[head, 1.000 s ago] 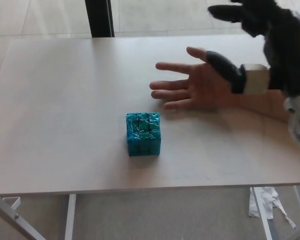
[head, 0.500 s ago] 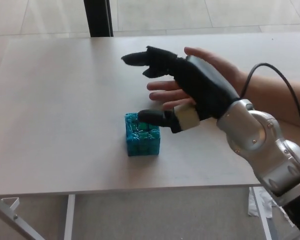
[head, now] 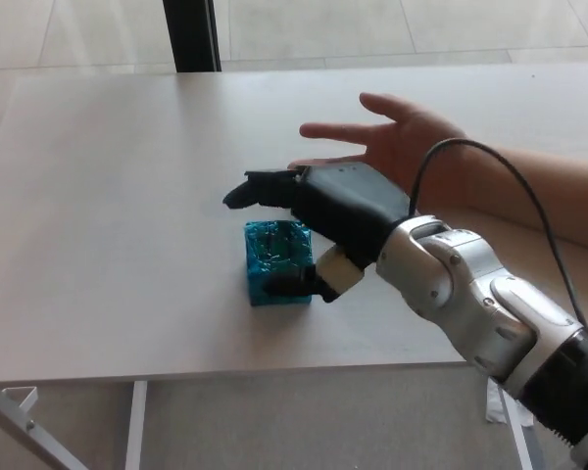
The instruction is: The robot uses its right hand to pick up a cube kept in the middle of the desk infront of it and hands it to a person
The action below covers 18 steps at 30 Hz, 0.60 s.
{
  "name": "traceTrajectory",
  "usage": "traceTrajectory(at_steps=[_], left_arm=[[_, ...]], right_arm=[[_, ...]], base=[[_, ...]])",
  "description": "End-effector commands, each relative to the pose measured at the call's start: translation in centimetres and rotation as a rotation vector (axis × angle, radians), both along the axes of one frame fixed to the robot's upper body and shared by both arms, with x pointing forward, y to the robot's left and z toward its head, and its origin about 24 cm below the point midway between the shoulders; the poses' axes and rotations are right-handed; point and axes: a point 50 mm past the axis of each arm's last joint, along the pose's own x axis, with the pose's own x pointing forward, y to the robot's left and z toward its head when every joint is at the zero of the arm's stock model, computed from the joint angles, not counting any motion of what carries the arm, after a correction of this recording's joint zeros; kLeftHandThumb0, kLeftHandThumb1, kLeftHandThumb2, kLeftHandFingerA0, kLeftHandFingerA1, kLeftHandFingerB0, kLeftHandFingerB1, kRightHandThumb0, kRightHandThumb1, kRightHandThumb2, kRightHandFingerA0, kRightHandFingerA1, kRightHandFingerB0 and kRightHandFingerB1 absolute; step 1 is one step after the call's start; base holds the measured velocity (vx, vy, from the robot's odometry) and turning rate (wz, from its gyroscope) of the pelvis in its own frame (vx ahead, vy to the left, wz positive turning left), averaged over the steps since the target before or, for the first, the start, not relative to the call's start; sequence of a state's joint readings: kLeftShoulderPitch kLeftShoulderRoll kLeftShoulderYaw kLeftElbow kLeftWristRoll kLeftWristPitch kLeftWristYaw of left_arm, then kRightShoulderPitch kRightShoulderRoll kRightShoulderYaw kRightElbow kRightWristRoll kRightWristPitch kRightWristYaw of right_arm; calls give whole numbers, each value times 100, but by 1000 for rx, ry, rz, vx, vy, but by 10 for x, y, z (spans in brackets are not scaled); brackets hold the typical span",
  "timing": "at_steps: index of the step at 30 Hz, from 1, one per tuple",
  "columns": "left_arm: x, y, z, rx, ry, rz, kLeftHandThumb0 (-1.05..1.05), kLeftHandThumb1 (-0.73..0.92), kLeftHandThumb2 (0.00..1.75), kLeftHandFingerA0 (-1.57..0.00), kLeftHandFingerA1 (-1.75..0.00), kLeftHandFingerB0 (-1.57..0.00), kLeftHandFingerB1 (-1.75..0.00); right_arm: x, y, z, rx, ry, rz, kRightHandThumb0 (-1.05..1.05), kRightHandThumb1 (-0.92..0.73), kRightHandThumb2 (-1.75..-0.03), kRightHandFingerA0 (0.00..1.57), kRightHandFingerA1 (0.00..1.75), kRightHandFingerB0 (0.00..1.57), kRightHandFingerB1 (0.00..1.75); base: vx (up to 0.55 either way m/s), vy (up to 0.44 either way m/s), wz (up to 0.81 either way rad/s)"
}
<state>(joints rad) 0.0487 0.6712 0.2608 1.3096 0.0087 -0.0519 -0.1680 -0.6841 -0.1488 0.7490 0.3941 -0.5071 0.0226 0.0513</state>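
Observation:
A teal cube wrapped in shiny foil sits in the middle of the light wooden desk. My right hand hangs right over it, open. Its two upper fingers reach past the cube's far edge, and the thumb lies against the near right corner. The fingers are spread around the cube, not closed on it. Behind my hand a person's open hand waits palm up above the desk. My left hand does not show.
A dark post stands beyond the desk's far edge. White metal desk legs and a scrap of white paper on the floor show below the near edge.
My right arm has swung in from the upper right and come down over the cube, the fingers now straddling it. The person's hand has stayed roughly in place.

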Motion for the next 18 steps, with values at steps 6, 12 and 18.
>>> traceTrajectory(at_steps=[6, 12, 18], left_arm=[[5, 5, 7, 28, 7, -43, -48, 67, 60, -58, -58, -54, -43], [5, 5, 7, 29, 18, -43, -49, 67, 60, -57, -57, -54, -42], [5, 3, 5, 27, 22, -40, -49, 67, 61, -57, -59, -52, -42]], right_arm=[[1, 11, -21, -261, -79, -42, -82, -49, -91, 16, 61, 27, 53], [1, 10, -26, -291, -70, -64, -81, -48, -90, 20, 61, 26, 51], [0, 8, -34, -324, -145, -83, -67, -62, -59, 60, 100, 33, 40]], base=[[0, 0, 0], [0, 0, 0], [0, 0, 0]])
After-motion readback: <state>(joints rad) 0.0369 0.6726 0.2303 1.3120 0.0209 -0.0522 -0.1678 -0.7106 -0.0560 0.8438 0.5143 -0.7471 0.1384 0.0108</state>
